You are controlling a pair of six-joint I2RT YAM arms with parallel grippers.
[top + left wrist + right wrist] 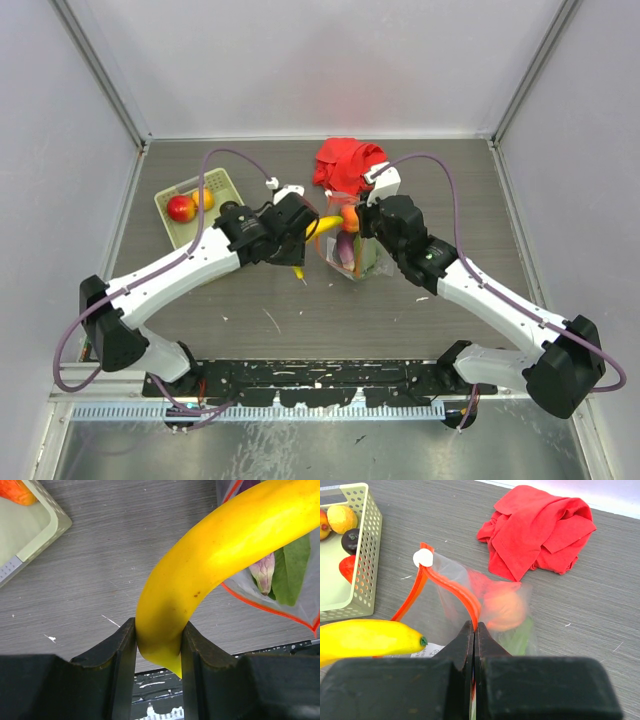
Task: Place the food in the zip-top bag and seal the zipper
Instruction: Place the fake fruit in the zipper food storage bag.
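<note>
The left hand (159,630) is clenched on one end of a curved yellow toy banana (225,545), whose other tip reaches the open mouth of a clear thin plastic bag (442,605). The right hand (474,630) is pinched tight on the bag's red-orange zipper strip (455,587). Inside the bag sit a round orange toy fruit (504,611), green pods (519,639) and a purple piece (263,572). On the grey wood-grain counter (125,555), a pale green slotted plastic basket (367,555) holding red and yellow pieces (342,519) stands to the left, and a crumpled red cloth (540,530) lies just behind the bag.

Probably a lab: white-walled enclosure (300,60) around table (330,322).
</note>
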